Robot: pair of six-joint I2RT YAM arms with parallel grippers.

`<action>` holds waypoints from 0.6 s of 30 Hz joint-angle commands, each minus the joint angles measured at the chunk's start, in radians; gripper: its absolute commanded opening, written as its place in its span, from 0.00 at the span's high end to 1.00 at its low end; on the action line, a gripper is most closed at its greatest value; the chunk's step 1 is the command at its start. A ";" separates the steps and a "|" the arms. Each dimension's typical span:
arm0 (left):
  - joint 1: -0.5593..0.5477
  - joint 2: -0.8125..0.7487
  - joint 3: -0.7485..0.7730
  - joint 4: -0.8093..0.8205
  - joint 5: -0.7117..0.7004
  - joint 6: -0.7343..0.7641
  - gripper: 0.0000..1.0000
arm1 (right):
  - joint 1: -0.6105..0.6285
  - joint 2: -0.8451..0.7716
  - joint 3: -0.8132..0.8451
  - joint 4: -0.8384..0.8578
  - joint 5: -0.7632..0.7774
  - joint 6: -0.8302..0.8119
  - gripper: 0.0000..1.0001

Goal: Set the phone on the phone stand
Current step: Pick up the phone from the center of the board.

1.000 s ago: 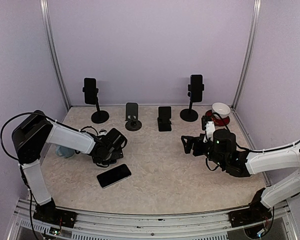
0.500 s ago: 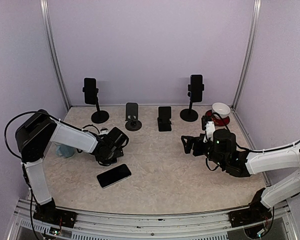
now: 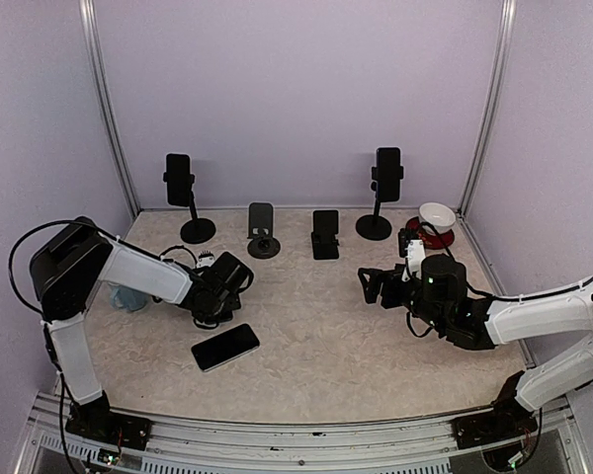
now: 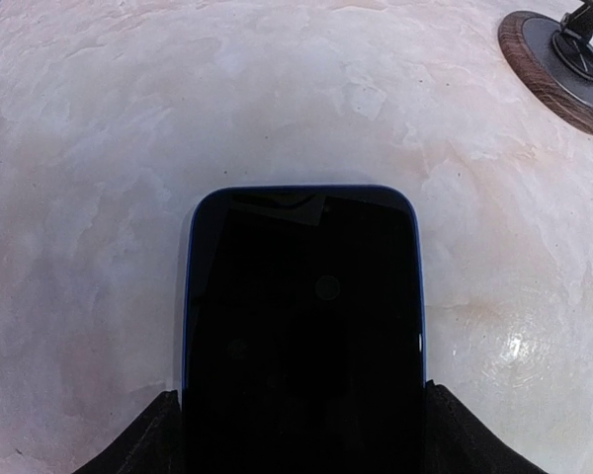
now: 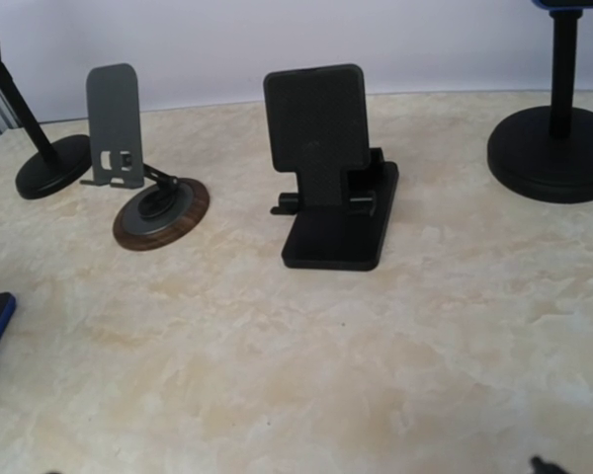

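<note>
The phone (image 3: pixel 225 347) is laid flat, dark face up, on the bench (image 3: pixel 356 355), toward the front edge and left of the middle. One end of it is flanked by the fingers (image 4: pixel 143 444) of the left tool (image 4: pixel 303 439), one close against each long, blue-rimmed side. Whether the phone is actually pinched cannot be told. The right tool (image 3: pixel 366 284) is held over the right half of the bench with its jaws spread wide and nothing between them.

Two empty stands are set side by side near the middle of the back edge: a grey stand (image 5: pixel 128 128) on a round wooden base and, to its right, a black folding stand (image 5: pixel 331 168). These are flanked by a left pole stand (image 3: pixel 183 197) and a right pole stand (image 3: pixel 383 193), each with a phone clamped on top. A white bowl (image 3: pixel 436 214) is seen near the back right corner.
</note>
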 commanded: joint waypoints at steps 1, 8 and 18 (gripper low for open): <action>-0.021 -0.032 -0.043 -0.021 0.024 0.047 0.63 | -0.011 -0.008 0.018 0.009 -0.004 -0.006 0.00; -0.061 -0.138 -0.057 0.052 -0.044 0.132 0.72 | -0.010 0.007 0.026 0.018 -0.050 -0.018 0.00; -0.113 -0.235 -0.072 0.108 -0.097 0.220 0.71 | -0.009 0.036 0.042 0.044 -0.149 -0.038 0.00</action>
